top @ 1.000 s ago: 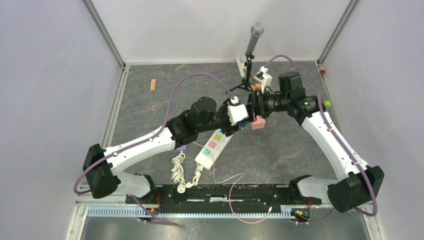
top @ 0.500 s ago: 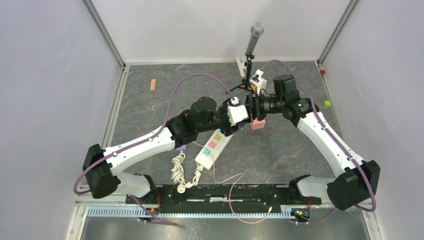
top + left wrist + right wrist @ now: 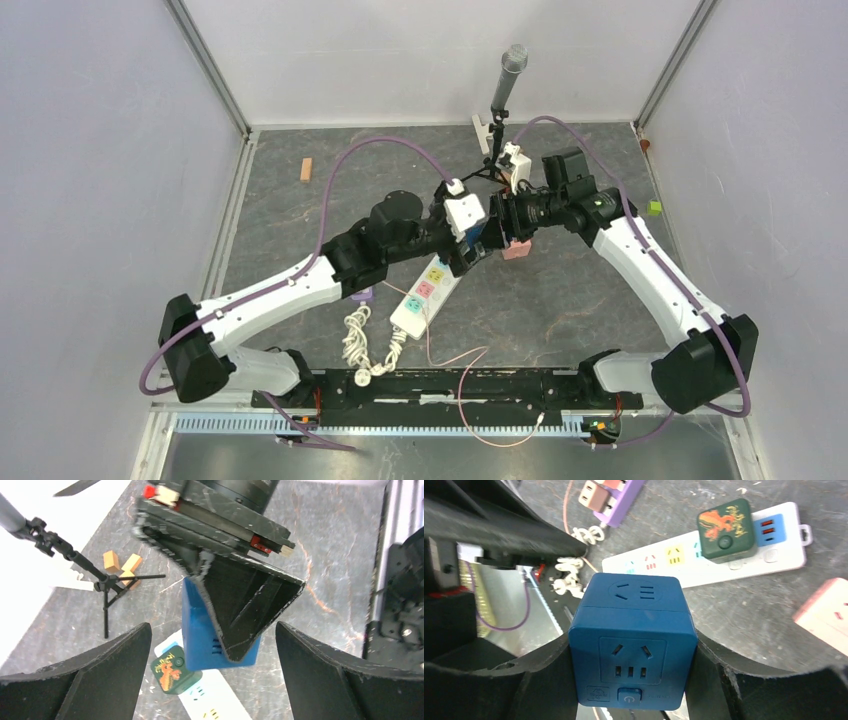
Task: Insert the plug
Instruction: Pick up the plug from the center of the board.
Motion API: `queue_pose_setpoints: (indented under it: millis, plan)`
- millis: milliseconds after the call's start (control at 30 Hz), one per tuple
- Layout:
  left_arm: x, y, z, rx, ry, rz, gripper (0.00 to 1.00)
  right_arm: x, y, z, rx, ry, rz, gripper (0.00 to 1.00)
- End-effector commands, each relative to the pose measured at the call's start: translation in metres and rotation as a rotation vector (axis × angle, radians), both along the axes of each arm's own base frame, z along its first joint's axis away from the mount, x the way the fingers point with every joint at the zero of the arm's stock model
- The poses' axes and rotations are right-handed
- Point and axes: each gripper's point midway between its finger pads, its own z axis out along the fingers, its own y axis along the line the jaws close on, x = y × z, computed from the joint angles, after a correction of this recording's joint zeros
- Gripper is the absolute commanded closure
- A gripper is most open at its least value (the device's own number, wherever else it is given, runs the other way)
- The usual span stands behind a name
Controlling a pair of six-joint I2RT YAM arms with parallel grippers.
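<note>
Our right pincer [image 3: 631, 677] is closed on the blue cube-shaped plastic socket adapter [image 3: 634, 630]. One finger presses each side, and the cube's socket face and power button are turned toward the wrist camera. Our left pincer [image 3: 212, 645] stands wide open. Its two fingers flank the cube and the right pincer's fingers, well apart from both, and it grips nothing.

We judge the pick-up done, since the cube appears to hang clear of the dark grey marbled worktop [image 3: 600, 300], carried by the right pincer alone. Insertion has not begun. The long white plastic power strip [image 3: 784, 555] lies flat on the worktop below and beyond the right pincer's tips, not touching the cube. Near one end of it sits a dark green cube with an orange dragon print [image 3: 725, 527], already seated in a socket. The coloured sockets farther along look free. A pink cube [image 3: 824, 612] rests on the worktop off to one side of the right pincer, apart from the strip.

What is left, as we see it, is to bring the cube over a free socket, square its prongs to the slots and press down. We cannot see the prongs from any view, so we cannot tell which way they face.
</note>
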Motion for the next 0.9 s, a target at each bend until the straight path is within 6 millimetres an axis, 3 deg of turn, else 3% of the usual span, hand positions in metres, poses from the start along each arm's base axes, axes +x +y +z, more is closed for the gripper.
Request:
queue_pose_setpoints:
  millis: [0,233,600,867]
  plan:
    - [0.002,0.013,0.024,-0.190,0.180,0.117,0.00,0.011,-0.017,0.005,-0.107,-0.139,0.015,1.00]
    - [0.015,0.047,-0.023,-0.267,0.533,0.364,0.00,0.011,-0.031,-0.021,-0.197,-0.159,0.003,1.00]
    - [0.036,0.072,-0.109,-0.273,1.019,0.677,0.00,0.007,-0.039,-0.045,-0.245,-0.171,0.023,1.00]
    - [0.027,0.091,-0.166,-0.188,1.320,0.831,0.00,0.014,-0.034,-0.050,-0.238,-0.197,0.039,1.00]
